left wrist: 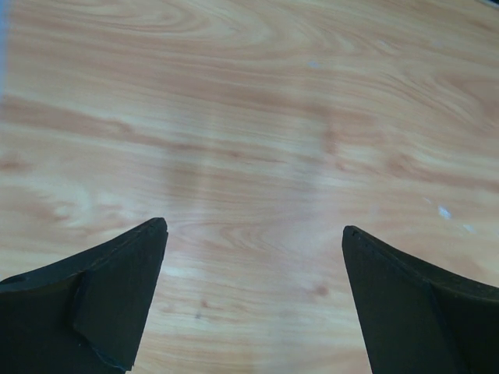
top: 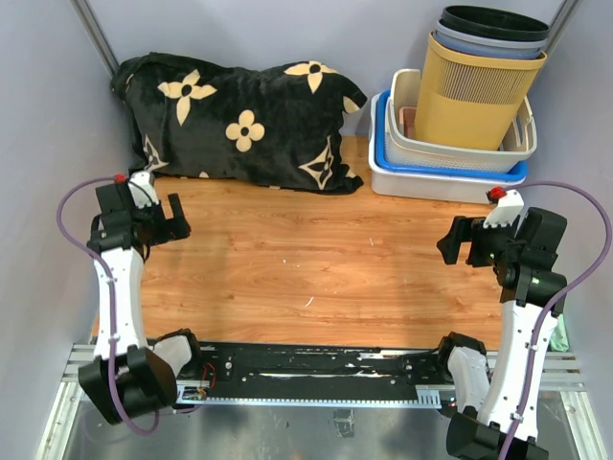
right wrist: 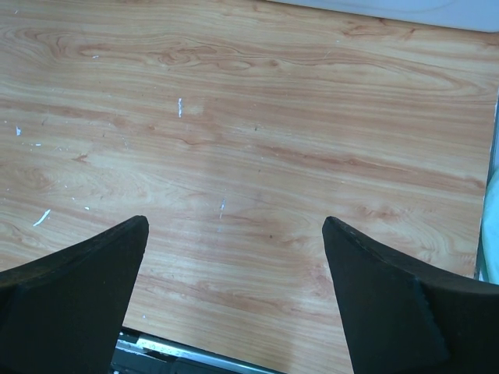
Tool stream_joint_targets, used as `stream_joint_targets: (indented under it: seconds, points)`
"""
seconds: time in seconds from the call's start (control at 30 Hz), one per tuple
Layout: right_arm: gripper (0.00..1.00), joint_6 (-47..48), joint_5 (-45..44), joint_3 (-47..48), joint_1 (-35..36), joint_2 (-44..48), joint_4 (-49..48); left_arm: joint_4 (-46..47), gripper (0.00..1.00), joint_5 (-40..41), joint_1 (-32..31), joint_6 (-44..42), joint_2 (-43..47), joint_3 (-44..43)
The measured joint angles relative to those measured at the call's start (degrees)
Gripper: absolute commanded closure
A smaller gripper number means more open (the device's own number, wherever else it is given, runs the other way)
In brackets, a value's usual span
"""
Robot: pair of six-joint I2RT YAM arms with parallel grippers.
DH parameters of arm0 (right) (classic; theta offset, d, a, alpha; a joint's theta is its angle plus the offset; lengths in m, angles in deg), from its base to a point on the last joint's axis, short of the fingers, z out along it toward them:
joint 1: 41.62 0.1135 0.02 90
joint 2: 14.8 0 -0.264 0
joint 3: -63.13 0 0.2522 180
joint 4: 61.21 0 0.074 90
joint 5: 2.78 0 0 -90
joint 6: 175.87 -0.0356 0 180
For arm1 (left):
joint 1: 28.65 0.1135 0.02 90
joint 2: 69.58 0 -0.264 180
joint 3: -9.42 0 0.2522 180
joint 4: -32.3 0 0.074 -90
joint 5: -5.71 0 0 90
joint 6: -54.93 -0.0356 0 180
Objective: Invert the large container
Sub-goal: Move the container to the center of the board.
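A stack of containers stands at the back right of the table. A large white tub (top: 441,182) is at the bottom, with a blue tub (top: 381,144) and a cream basket (top: 460,151) nested in it, all upright. A yellow slatted bin (top: 474,96) stands in the basket, holding a grey bin (top: 484,45) and a black bin (top: 493,21). My left gripper (top: 177,218) is open and empty above bare wood at the left (left wrist: 255,230). My right gripper (top: 458,240) is open and empty above bare wood at the right (right wrist: 235,222), in front of the white tub.
A black pillow (top: 239,120) with cream flowers lies along the back left. The wooden table (top: 316,249) spreads between the arms. A black rail (top: 316,369) runs along the near edge and shows in the right wrist view (right wrist: 179,354). Grey walls close in the back and sides.
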Motion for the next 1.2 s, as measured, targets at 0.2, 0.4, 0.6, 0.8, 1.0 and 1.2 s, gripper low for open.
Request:
stream_joint_targets:
  seconds: [0.2, 0.4, 0.6, 0.8, 1.0, 1.2]
  points:
    - [0.03, 0.26, 2.25, 0.0, 0.0, -1.18, 0.02, -7.02, 0.01, -15.78, -10.05, -1.81, -18.78, -17.64]
    - [0.03, 0.79, 5.11, 0.0, 0.0, -2.23, 0.02, -5.9, 0.01, -18.84, -26.93, 5.49, -30.93, -33.51]
    - [0.03, 2.01, 8.5, 0.0, 0.0, -2.05, 0.04, 0.35, 0.01, -20.26, -33.03, 17.03, -40.7, -45.18]
    - [0.03, 3.41, 10.6, 0.0, -0.74, -3.89, 0.33, 3.1, 0.01, -15.52, -44.57, 23.19, -56.17, -56.65]
    - [0.03, 4.57, 11.58, 0.0, -3.26, -3.52, 0.55, 7.65, 0.01, -17.0, -51.1, 29.42, -66.07, -60.33]
    - [0.03, 5.09, 12.5, 0.0, -4.59, -3.69, 0.7, 17.77, 0.01, -20.83, -51.34, 36.81, -68.98, -60.87]
